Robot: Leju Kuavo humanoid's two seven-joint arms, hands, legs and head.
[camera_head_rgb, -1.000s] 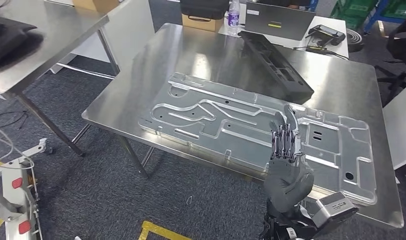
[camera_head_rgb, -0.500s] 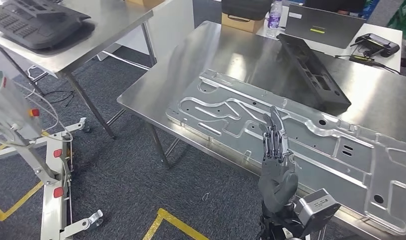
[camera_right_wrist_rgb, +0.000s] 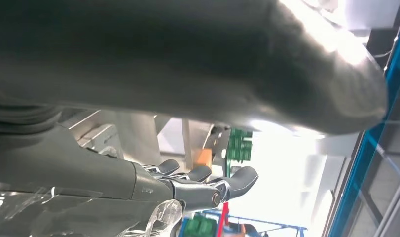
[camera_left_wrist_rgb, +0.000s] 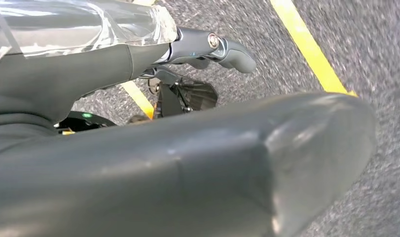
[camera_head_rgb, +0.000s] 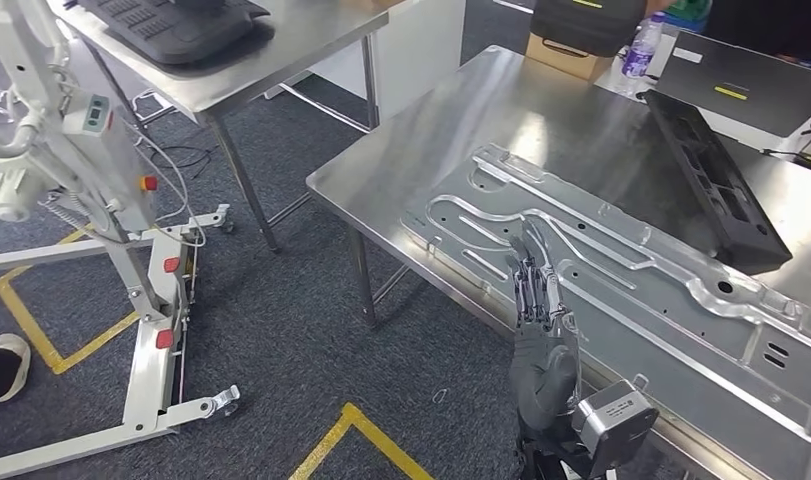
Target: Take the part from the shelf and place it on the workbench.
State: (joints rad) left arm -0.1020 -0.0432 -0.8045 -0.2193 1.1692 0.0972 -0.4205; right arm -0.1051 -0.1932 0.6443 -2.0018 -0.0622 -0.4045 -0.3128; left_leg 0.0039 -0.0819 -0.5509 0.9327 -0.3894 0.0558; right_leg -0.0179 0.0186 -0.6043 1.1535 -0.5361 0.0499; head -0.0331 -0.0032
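Note:
A long black moulded part (camera_head_rgb: 716,180) lies on the steel workbench (camera_head_rgb: 451,120) at the right, beside a large machined aluminium plate (camera_head_rgb: 661,300). Another black part (camera_head_rgb: 181,18) rests on a second steel table at the top left. My right hand (camera_head_rgb: 539,325) is raised in front of the workbench's near edge, fingers straight and apart, holding nothing. The right wrist view shows that hand (camera_right_wrist_rgb: 188,74) with its dark fingers (camera_right_wrist_rgb: 207,185) stretched out and empty. In the left wrist view my left hand (camera_left_wrist_rgb: 178,148) hangs over grey carpet, its fingers (camera_left_wrist_rgb: 212,47) extended with nothing in them.
A white wheeled stand (camera_head_rgb: 131,230) with cables is at the left, over yellow floor tape (camera_head_rgb: 351,440). A person's shoe (camera_head_rgb: 1,360) shows at the left edge. A black bag (camera_head_rgb: 586,15), a bottle (camera_head_rgb: 636,55) and a laptop (camera_head_rgb: 751,90) sit behind the workbench.
The camera has swung left, so the workbench slides right and the second table and white stand come into view. My right hand stays raised with its fingers straight.

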